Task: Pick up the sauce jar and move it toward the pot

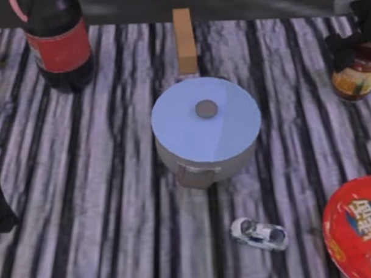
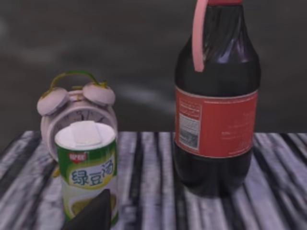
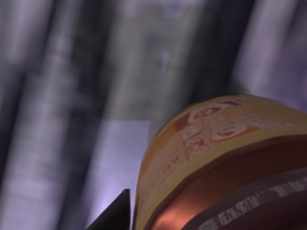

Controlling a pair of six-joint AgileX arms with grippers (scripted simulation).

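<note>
**Two arms at a striped table, right one at the sauce jar**

One large grey pot (image 1: 206,129) with a pale blue lid sits at the table's (image 1: 114,196) centre. At ten o'clock from it stands a tall dark bottle (image 1: 55,40) with a red label. At four o'clock lies a red bowl (image 1: 358,227), cut by the frame edge. At two o'clock, well apart from the pot, stands the sauce jar (image 1: 355,72), with the right gripper (image 1: 353,41) directly over its lid. The right wrist view shows the jar's label close up between the jaws; whether they grip it I cannot tell. The left arm (image 1: 2,200) sits at nine o'clock.
</note>
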